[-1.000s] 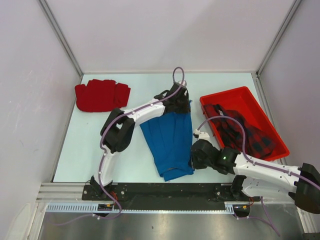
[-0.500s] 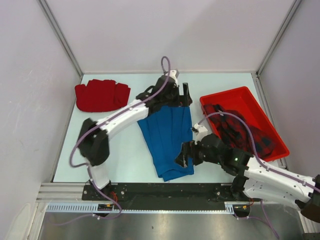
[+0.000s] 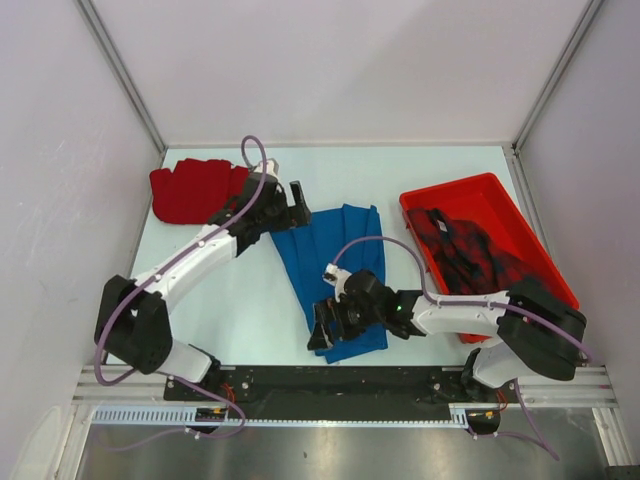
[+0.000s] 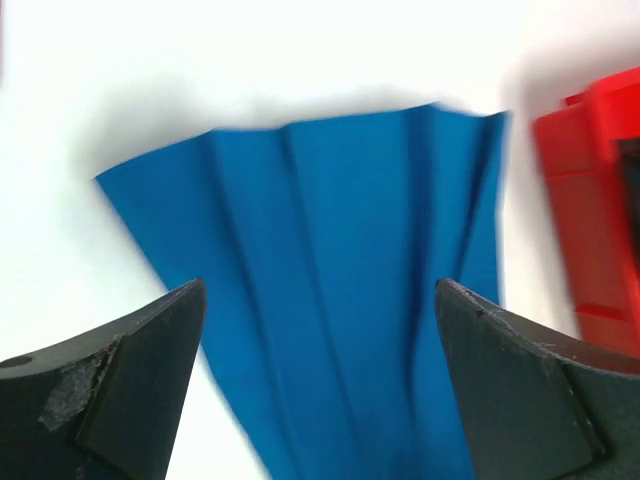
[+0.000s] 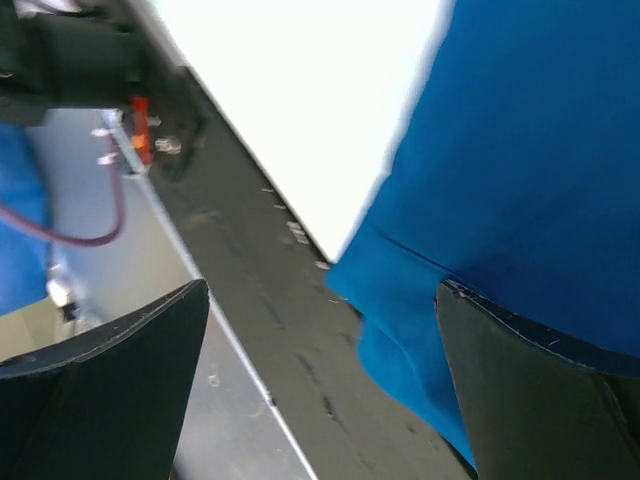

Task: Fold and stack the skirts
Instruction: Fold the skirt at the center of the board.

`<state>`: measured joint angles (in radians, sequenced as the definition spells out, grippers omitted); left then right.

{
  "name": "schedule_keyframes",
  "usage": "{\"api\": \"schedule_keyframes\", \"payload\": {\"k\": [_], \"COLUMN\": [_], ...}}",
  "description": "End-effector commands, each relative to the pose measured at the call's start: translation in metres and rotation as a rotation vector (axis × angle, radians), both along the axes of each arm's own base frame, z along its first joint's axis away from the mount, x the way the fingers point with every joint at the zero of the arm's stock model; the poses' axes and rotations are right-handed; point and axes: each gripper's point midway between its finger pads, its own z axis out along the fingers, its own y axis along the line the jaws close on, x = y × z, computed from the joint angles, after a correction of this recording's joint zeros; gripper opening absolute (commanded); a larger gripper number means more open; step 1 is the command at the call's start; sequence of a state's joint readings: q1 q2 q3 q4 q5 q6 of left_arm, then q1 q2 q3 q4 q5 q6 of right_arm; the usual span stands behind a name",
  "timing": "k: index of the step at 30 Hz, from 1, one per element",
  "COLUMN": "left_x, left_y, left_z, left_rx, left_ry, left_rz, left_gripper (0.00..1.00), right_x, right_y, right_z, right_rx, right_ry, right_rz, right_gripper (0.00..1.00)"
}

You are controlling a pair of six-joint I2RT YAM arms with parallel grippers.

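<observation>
Red pleated cloth lies at the far left corner: our plain red skirt [image 3: 203, 190]. Our left gripper [image 3: 296, 208] is spread wide, just beside the bright blue pleated skirt [image 3: 342, 270] lying flat mid-table. Our right gripper [image 3: 322, 330], also spread, is at that skirt's near hem. By the right edge, we see the red-and-navy plaid skirt [image 3: 472, 252] inside the rigid red plastic tray [image 3: 455, 187].

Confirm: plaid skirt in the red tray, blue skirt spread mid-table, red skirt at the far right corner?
No: the red skirt lies at the far left corner, per the top external view. The plaid skirt in the tray and blue skirt mid-table are right.
</observation>
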<state>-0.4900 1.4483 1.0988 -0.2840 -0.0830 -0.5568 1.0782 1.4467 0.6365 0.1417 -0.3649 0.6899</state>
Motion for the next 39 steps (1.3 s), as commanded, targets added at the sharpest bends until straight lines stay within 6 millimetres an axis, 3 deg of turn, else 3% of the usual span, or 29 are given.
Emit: {"api": "schedule_keyframes", "payload": {"k": [1,5,9,17,22,27,28,30,32,37,39], "left_x": [0.008,0.038,0.059,0.089,0.094,0.07,0.054,0.034,0.023,-0.019,-0.041], "left_y": [-0.013,-0.015,-0.019,-0.023,-0.012,-0.01,-0.004,0.005,0.01,0.035,0.044], "left_z": [0.016,-0.007,-0.034,-0.086,-0.115,-0.115,-0.115,-0.129,-0.126,-0.14,-0.14], "left_rx": [-0.005,0.094,0.165,0.295,0.35,0.276,0.262,0.261,0.244,0.251,0.219], "left_ry": [-0.087,-0.065,0.015,0.066,0.16,0.173,0.182,0.204,0.205,0.282,0.311], "left_rz": [-0.098,-0.15,-0.207,-0.294,-0.217,-0.183,-0.169,-0.146,-0.122,-0.037,0.014], "left_gripper": [1.0,1.0,1.0,1.0,0.88,0.66,0.63,0.6,0.54,0.49,0.48], "right_x": [0.012,0.012,0.014,0.017,0.028,0.037,0.037,0.035,0.027,0.014,0.018], "right_y": [-0.014,-0.048,-0.064,-0.093,-0.105,-0.126,-0.129,-0.129,-0.12,-0.119,-0.122], "right_z": [-0.014,-0.044,-0.059,-0.061,-0.053,-0.055,-0.052,-0.048,-0.039,-0.026,-0.016], "right_rx": [-0.122,-0.306,-0.375,-0.435,-0.426,-0.467,-0.463,-0.444,-0.388,-0.357,-0.337], "right_ry": [-0.033,-0.046,-0.017,-0.015,-0.006,0.025,0.028,0.032,0.041,0.036,0.009], "right_rz": [-0.084,-0.119,-0.14,-0.158,-0.18,-0.232,-0.232,-0.217,-0.169,-0.121,-0.145], "right_gripper": [1.0,1.0,1.0,1.0,1.0,1.0,1.0,1.0,1.0,1.0,1.0]}}
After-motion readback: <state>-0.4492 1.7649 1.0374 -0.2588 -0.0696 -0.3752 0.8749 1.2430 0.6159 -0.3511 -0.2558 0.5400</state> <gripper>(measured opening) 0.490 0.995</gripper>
